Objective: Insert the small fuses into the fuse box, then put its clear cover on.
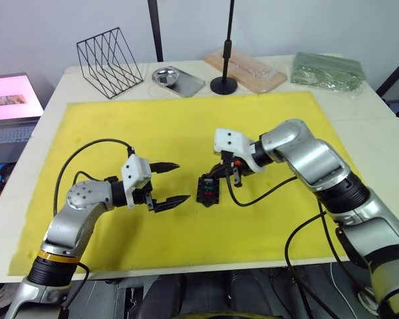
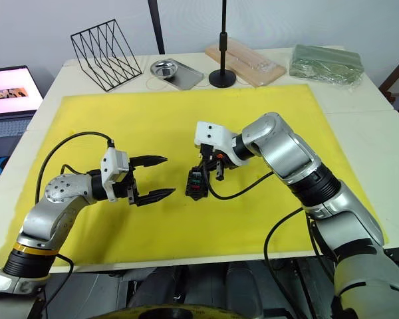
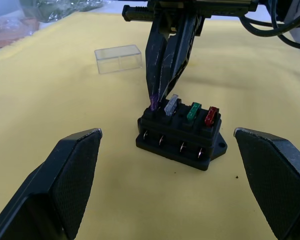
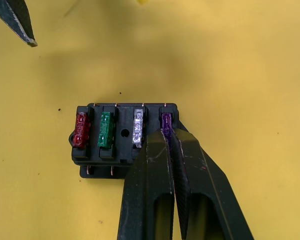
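Fuses sit in the box (image 4: 125, 137): red, green, clear, and purple (image 4: 166, 121) pinched by the right gripper (image 4: 168, 134). Left wrist view reveals the cover (image 3: 118, 58) behind; left gripper (image 1: 172, 182) gapes empty.

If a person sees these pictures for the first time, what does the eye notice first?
First, the small black plastic fuse box in the middle of the yellow mat, with red, green, greyish clear and purple blade fuses in a row. The right gripper pinches the purple fuse at the row's end. The left gripper waits open beside the box.
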You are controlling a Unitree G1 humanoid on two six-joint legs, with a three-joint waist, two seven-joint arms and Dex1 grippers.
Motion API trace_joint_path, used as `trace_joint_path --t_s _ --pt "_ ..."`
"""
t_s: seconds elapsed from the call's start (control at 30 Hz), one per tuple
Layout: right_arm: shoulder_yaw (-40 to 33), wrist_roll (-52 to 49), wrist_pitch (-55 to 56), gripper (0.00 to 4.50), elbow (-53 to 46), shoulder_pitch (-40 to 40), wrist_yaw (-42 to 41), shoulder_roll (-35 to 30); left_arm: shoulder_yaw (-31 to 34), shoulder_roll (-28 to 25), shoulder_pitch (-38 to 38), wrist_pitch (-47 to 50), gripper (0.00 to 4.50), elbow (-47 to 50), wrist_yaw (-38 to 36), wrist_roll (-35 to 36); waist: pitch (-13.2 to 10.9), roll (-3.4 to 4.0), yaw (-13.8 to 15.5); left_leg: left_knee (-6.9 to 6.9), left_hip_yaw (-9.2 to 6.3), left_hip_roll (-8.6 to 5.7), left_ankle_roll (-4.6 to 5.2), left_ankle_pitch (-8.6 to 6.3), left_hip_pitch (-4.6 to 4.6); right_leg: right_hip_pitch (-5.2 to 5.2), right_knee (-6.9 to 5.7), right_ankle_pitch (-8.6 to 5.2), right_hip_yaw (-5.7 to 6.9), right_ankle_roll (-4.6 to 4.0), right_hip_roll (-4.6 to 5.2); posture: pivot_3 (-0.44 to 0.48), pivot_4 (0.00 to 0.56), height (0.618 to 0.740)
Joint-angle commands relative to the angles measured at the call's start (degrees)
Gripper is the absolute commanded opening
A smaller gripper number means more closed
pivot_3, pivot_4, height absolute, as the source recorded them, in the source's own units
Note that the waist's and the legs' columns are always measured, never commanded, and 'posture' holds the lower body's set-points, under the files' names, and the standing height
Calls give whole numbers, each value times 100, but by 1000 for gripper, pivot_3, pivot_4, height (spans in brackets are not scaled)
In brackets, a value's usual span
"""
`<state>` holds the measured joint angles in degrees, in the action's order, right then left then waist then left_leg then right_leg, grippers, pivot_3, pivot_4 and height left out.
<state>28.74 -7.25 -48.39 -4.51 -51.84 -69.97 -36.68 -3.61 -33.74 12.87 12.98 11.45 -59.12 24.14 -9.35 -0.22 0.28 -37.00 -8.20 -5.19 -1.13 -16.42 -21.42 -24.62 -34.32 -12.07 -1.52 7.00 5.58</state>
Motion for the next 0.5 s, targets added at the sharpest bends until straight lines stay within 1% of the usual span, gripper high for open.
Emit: trace_joint_path --t_s 0.03,0.33,0.5 --pt "-213 -65 37 41 -236 -170 16 -50 95 -57 72 -113 4500 64 -21 -26 0 0 0 0 0 0 0 0 0 0 0 0 0 0 0 0 150 740" --pt "65 123 116 41 -192 10 136 -50 85 -41 112 -122 4500 32 -25 -44 0 0 0 0 0 0 0 0 0 0 0 0 0 0 0 0 150 740" --pt "97 127 131 41 -160 67 130 -19 91 -39 98 -101 4500 56 -8 -52 0 0 0 0 0 0 0 0 0 0 0 0 0 0 0 0 150 740"
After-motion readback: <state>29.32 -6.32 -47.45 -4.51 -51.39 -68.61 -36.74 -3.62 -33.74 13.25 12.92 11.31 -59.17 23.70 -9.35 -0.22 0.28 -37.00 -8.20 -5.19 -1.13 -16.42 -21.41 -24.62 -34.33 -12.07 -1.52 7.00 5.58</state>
